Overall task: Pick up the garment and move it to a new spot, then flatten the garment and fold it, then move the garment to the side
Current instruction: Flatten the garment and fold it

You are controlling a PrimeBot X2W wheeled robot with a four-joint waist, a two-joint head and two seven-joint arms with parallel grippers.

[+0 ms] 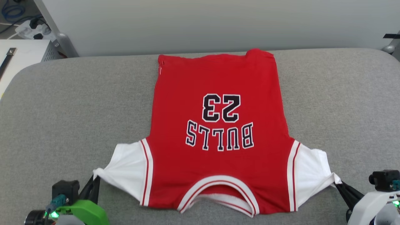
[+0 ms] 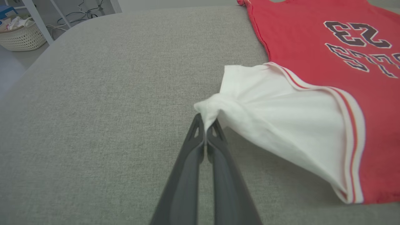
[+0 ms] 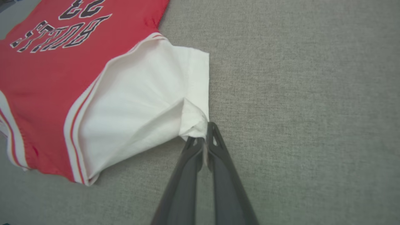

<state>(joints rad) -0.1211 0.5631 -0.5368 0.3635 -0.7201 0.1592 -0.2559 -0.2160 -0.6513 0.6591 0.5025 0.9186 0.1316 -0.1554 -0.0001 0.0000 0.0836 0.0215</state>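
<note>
Garment (image 1: 218, 125) lies flat mid-frame, long axis running top-to-bottom; left jaws clamped on lower-left sleeve tip (image 1: 99, 172), right jaws on lower-right sleeve tip (image 1: 335, 178).

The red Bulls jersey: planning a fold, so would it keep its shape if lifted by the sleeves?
Probably floppy: the jersey bunches to a point where the left gripper and right gripper pinch its sleeves. Likely light, thin: it lies flat on the grey padded surface.
</note>
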